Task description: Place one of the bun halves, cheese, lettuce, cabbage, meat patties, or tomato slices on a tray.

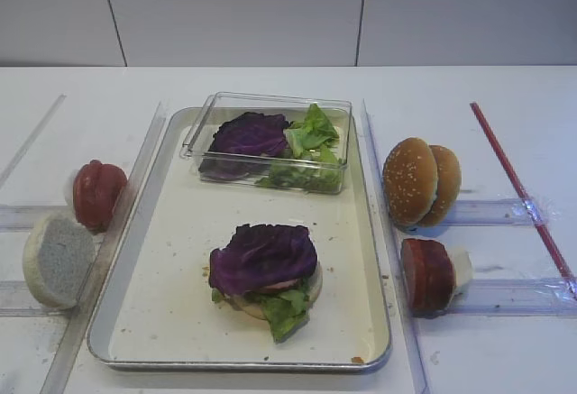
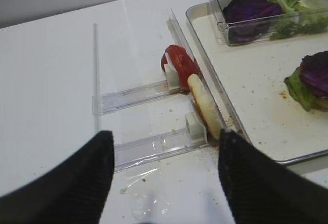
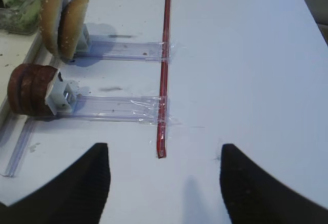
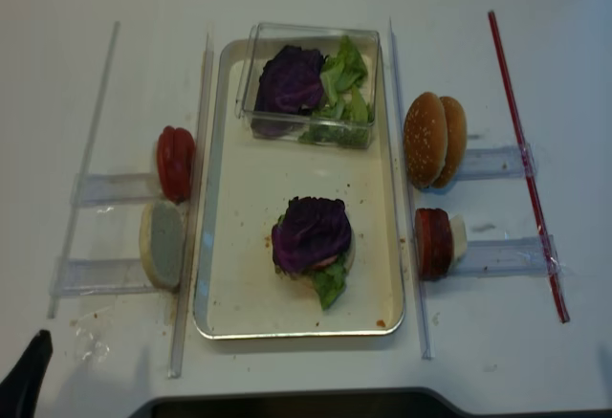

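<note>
On the tray (image 1: 162, 232) sits a stack: a purple cabbage leaf (image 1: 263, 254) over green lettuce (image 1: 284, 308) and a pale bun half (image 1: 313, 286). Left of the tray stand tomato slices (image 1: 96, 194) and a white-faced bun half (image 1: 56, 259). Two seeded bun halves (image 1: 419, 180) and dark red meat patties (image 1: 426, 274) stand on its right. My left gripper (image 2: 165, 134) hovers open and empty over the table near the tray's front left corner. My right gripper (image 3: 165, 147) is open and empty too, right of the patties (image 3: 28, 89). No cheese shows.
A clear plastic box (image 1: 270, 105) at the tray's back holds more cabbage (image 1: 248, 134) and lettuce (image 1: 311, 142). Clear plastic rails (image 2: 148, 144) run along both sides. A red strip (image 3: 165, 55) lies taped at the right. Crumbs dot the table by the left gripper.
</note>
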Tool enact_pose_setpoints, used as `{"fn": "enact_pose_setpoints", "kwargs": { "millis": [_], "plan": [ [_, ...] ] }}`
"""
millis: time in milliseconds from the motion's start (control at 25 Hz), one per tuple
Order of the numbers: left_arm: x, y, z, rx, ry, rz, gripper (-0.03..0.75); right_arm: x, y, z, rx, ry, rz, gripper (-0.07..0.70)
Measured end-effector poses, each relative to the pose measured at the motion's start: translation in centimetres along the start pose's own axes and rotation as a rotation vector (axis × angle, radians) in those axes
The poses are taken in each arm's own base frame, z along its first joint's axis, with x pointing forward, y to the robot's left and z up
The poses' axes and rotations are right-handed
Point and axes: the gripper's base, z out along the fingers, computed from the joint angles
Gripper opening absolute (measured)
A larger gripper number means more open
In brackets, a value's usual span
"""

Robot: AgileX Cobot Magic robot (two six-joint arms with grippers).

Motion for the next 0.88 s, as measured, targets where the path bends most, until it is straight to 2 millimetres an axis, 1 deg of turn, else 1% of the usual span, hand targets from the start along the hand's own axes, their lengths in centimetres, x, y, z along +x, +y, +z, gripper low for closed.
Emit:
{"fn": "enact_pose_setpoints", "kwargs": {
  "millis": [520,880],
  "plan": [
    [0.1,0.49,0.02,-0.054,0.004,-0.155,0.408,0.0,0.0,0.0,0.0,0.0,0.0,0.479],
    [0.31,0.46,-0.11,-0.054,0.035,-0.168,0.408,0.0,0.0,0.0,0.0,0.0,0.0,0.479]
  ]
}}
